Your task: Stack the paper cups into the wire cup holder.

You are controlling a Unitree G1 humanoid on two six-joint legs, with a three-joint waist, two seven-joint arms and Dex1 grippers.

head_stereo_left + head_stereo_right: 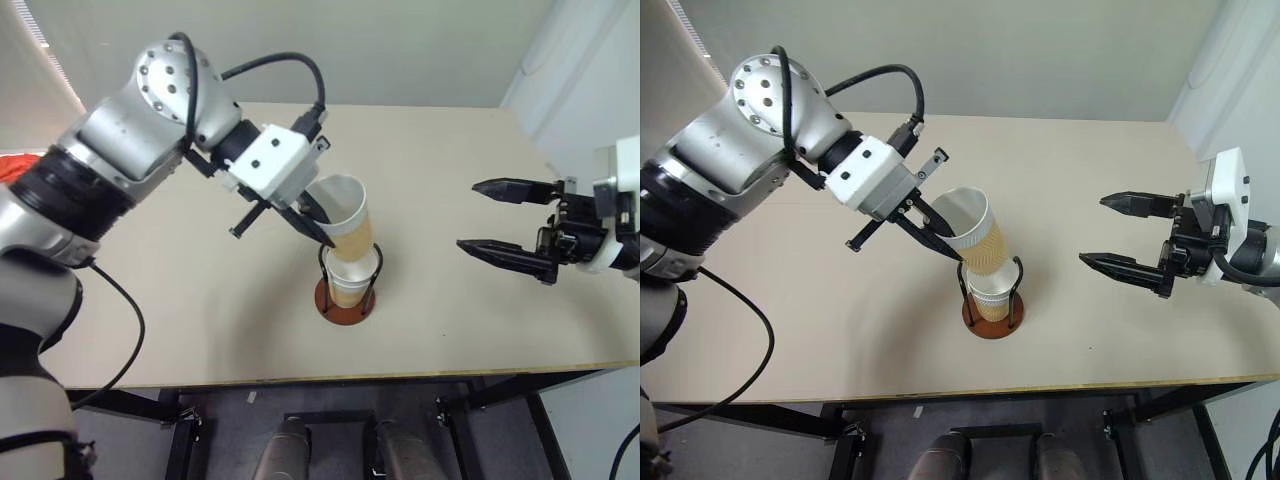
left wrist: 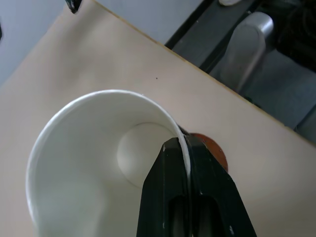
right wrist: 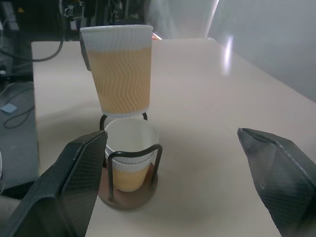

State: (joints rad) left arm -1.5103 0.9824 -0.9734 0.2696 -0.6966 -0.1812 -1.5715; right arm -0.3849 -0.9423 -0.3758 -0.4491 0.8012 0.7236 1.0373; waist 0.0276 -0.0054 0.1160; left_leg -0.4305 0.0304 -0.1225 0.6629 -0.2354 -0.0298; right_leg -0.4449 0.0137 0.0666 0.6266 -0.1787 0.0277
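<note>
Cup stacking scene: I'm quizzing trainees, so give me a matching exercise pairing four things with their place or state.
Things:
1. left hand
2. right hand
3. raised cup
4. holder

States:
A. open, empty, off to one side
B. on the table, a cup seated inside
C. tilted above the holder
D. pinching a cup's rim

Pairs: 1-D, 2-A, 3-C, 4-B

A pale beige table (image 1: pixel 200 300) fills the middle of the frame, its front edge running along the lower part. Beneath that edge, at the bottom, black frame bars (image 1: pixel 180 425) stand over a dark grey floor (image 1: pixel 240 440). A plain light wall (image 1: pixel 400 50) spans the top. An orange-red patch (image 1: pixel 15 162) shows at the far left edge.
</note>
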